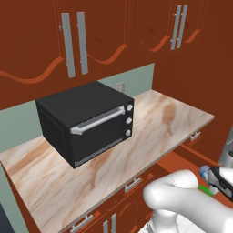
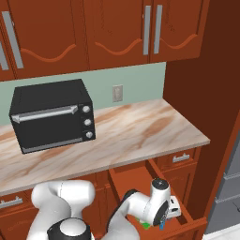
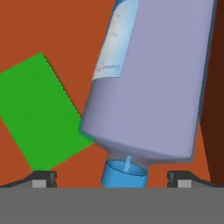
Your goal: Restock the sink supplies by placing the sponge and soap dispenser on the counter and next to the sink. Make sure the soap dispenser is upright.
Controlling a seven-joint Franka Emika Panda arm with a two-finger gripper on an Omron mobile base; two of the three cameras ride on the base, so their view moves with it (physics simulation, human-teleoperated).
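The gripper (image 3: 112,178) reaches down into an open drawer (image 2: 187,224) below the counter (image 2: 140,136), its jaws spread wide and closed on nothing. In the hand view the two fingertips (image 3: 43,178) stand either side of the soap bottle (image 3: 153,83), whose blue pump (image 3: 124,173) points toward the camera, between the tips. The bottle seems to lie on its side on the drawer floor, so it will need turning upright once lifted out. The wide jaws suit the bottle's broad body; the hand looks lined up to straddle it, probably near the neck end.

The sponge (image 3: 39,109) lies flat in the drawer just beside the bottle; whether they touch I cannot tell. In the right base view a sliver of green shows in the drawer under the hand.

On the counter above the drawer sits a black toaster oven (image 2: 51,115), well back from the front edge. The stretch of counter right over the drawer is bare stone. Neither supply has left the drawer yet, so the task is at its start: I judge the grasp on the bottle is the step in hand.
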